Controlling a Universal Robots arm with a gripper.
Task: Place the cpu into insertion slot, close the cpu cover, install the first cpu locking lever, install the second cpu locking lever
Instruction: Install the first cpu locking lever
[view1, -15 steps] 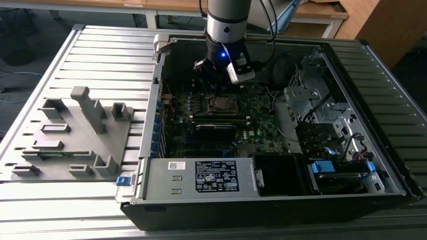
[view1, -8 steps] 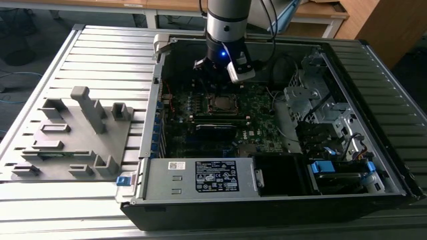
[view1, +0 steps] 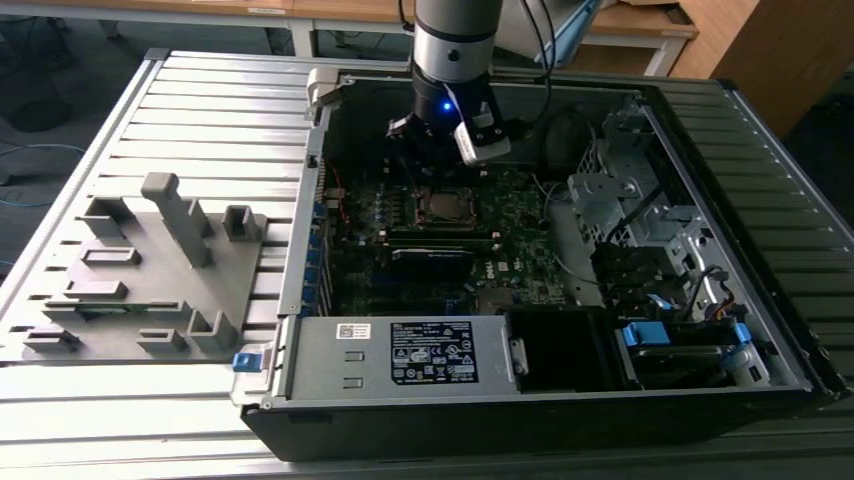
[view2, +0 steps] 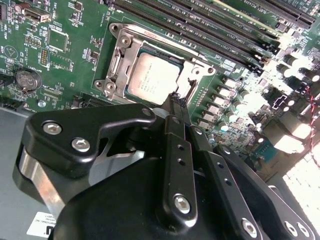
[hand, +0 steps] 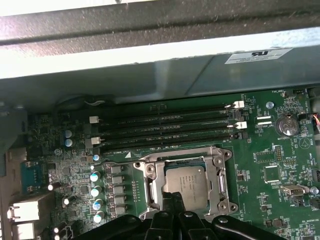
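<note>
While my arm reaches down into the open computer case (view1: 534, 445), the exterior view puts my gripper (view1: 424, 160) directly over the motherboard (view1: 521, 270). The cpu (view1: 441, 205) lies flat in its socket just below. A power supply (view1: 400, 350) sits along the near wall. A drive cage (view1: 607, 190) and loose cables (view1: 561, 130) stand toward the exterior view's right, well apart from me. A grey fixture (view1: 147, 270) rests on the slatted table (view1: 200, 110) outside the case.

Second wrist view: my fingers (view2: 177, 150) are drawn together with nothing visible between them. The tips come right to one edge of the socket. The cpu cover (view2: 119, 67) frames the chip and looks lowered around it. I cannot tell whether either locking lever is latched. A coin cell (view2: 27, 79) sits well off to one side.

First wrist view: same reading, tips at the socket rim, grey chip face seated inside the frame. Memory slots (hand: 165, 131) run just beyond the socket and a row of capacitors (hand: 95, 190) stands beside it.

Risk, my judgement: the tips are very near both chip face and frame edge. A small sideways error could scrape the metal or nudge the frame. A slip off the rim would land on the capacitors. Pressing on an unlatched frame could load the chip unevenly. Nothing blocks the socket itself.
</note>
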